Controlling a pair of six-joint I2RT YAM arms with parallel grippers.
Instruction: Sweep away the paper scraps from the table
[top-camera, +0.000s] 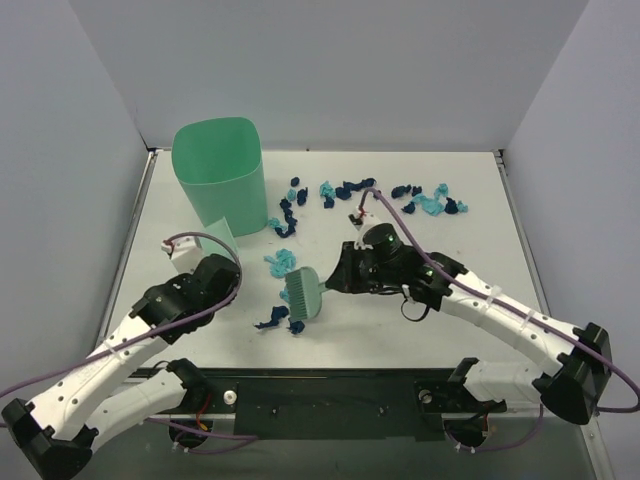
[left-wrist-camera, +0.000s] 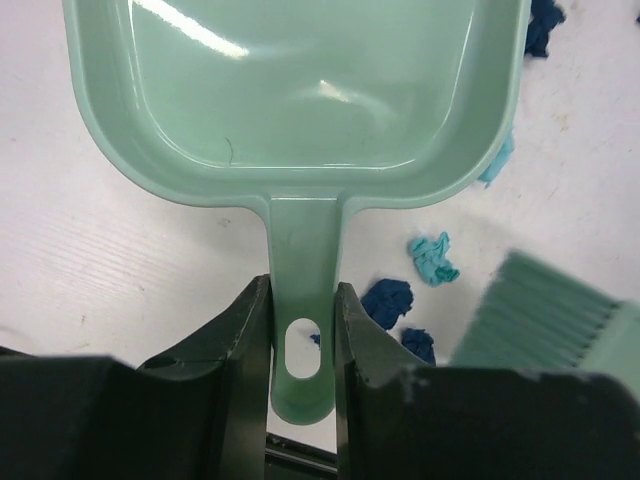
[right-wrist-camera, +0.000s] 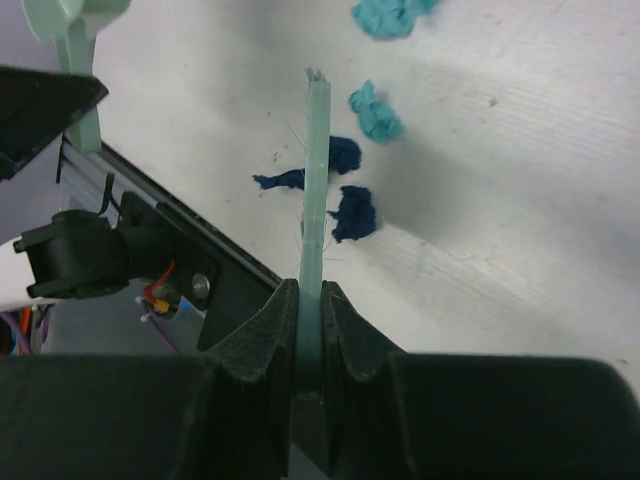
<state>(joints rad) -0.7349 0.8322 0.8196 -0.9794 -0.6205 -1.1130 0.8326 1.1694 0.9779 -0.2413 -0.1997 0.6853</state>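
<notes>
Got the left claw (left-wrist-camera: 302, 300) pinched nearly closed on the dustpan (left-wrist-camera: 300, 100) handle, and the right claw (right-wrist-camera: 310, 300) clamped tight on the brush (right-wrist-camera: 317, 170). Looking at scraps (top-camera: 345, 190) mostly strung along the far side of the counter (top-camera: 450, 270), right of the bin (top-camera: 220, 175), plus a few navy and turquoise ones just beside the bristles. Probably best to start with that near bunch. Set the dustpan lip flat on the counter, close to the scraps, then drag the bristles low and slow toward it to avoid flicking bits away. Worth pressing down a little too, to stop the dustpan sliding back. Can't spot any brand, label or writing anywhere.
</notes>
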